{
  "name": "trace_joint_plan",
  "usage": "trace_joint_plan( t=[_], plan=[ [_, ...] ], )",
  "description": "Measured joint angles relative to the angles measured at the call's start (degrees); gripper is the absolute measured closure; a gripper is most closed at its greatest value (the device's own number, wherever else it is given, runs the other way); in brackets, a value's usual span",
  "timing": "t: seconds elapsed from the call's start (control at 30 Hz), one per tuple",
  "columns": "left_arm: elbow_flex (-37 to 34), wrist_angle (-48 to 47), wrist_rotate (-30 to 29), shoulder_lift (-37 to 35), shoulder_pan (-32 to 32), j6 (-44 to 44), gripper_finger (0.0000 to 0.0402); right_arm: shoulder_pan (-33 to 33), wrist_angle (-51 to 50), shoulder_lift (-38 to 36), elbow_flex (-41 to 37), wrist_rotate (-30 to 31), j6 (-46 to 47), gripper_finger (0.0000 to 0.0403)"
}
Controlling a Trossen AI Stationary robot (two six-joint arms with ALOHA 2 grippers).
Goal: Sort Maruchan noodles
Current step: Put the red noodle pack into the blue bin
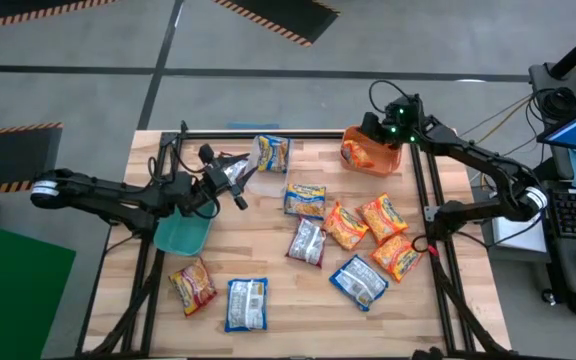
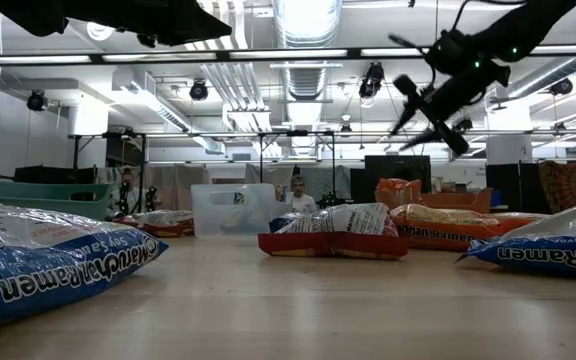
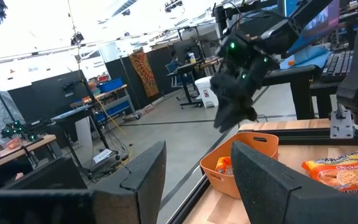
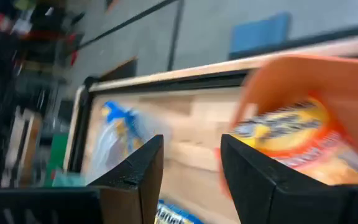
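high: right end effector [image 1: 376,128] hovering above orange bin [image 1: 380,158] with an orange ramen packet [image 1: 355,153] lying inside; eight packets lying scattered on counter [image 1: 268,260]; left end effector [image 1: 236,180] hanging over teal bin [image 1: 181,235] | left wrist: fingers [image 3: 143,180] standing apart, empty | right wrist: fingers [image 4: 143,168] apart, empty, packet [image 4: 303,140] sitting in bin

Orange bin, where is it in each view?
High: orange bin at the table's far edge, right of centre, under the right gripper.
Low: far back, right of centre.
Left wrist: lower middle.
Right wrist: right half, packet inside.
Shared landmark: right gripper above it.
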Motion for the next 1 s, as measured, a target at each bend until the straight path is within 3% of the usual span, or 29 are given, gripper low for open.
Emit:
trace_joint_plan(
  t=[0.17,0.37,0.53,0.67,0.87,1.0],
  plan=[
    [0.0,0.0,0.0,0.5,0.0,0.0,0.0238,5.6,-1.2,-2.8,0.8,-1.3,-8.0,0.0270],
    [0.0,0.0,0.1,2.0,0.0,0.0,0.0238,16.2,-10.7,-6.3,0.8,-0.5,-16.5,0.0273],
    [0.0,0.0,0.2,3.8,0.0,0.0,0.0238,27.7,-17.3,-7.0,0.4,8.8,-16.9,0.0275],
    [0.1,0.0,0.2,5.2,0.0,-1.0,0.0238,35.6,-17.9,-6.3,0.3,12.9,-15.3,0.0275],
    [3.3,-2.4,3.7,8.9,0.0,-5.3,0.0240,43.2,-18.0,-6.1,0.0,16.6,-13.6,0.0275],
    [7.7,-10.0,6.6,12.8,0.0,-8.7,0.0247,46.3,-17.9,-6.1,-1.2,20.7,-13.2,0.0275]
  ],
)
